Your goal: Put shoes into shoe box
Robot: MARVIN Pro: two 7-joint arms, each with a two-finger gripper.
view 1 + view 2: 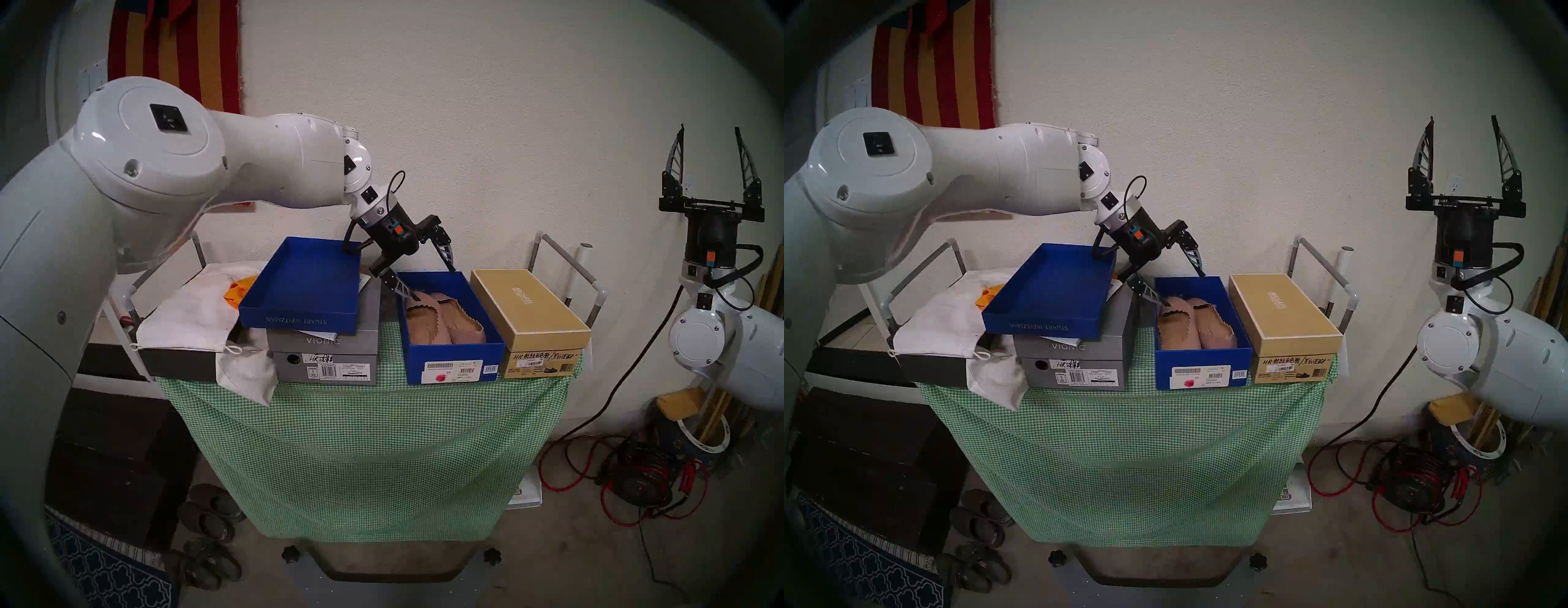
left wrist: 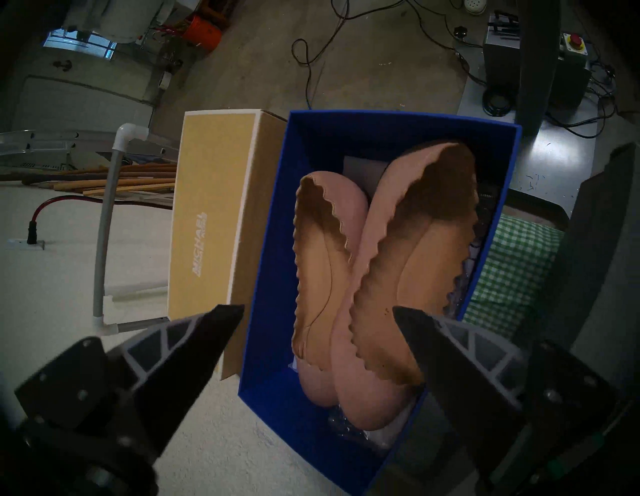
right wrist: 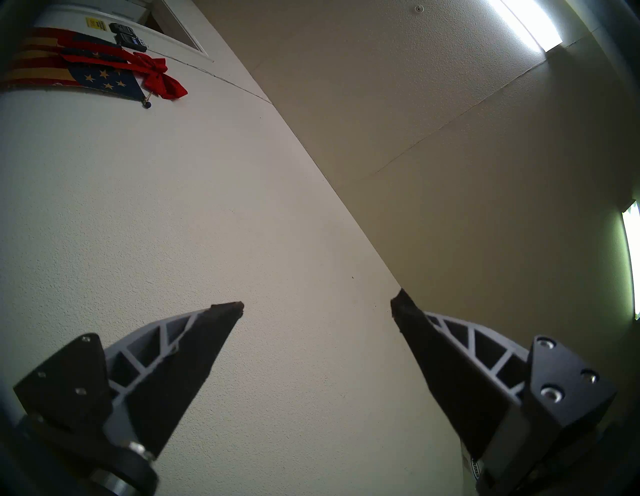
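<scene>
Both dusty-pink ballet flats lie side by side inside the deep blue shoe box, tan insoles up. In the left wrist view the shoes fill the box. My left gripper is open and empty over the box's far end. One fingertip sits at the toe of the left-hand shoe; I cannot tell if it touches. My right gripper is open and empty, raised high at the right, pointing up.
A shallow blue lid tray rests on a grey VIONIC box left of the shoe box. A tan MICHAEL box stands right of it. A white cloth bag lies at the far left. The wall is close behind.
</scene>
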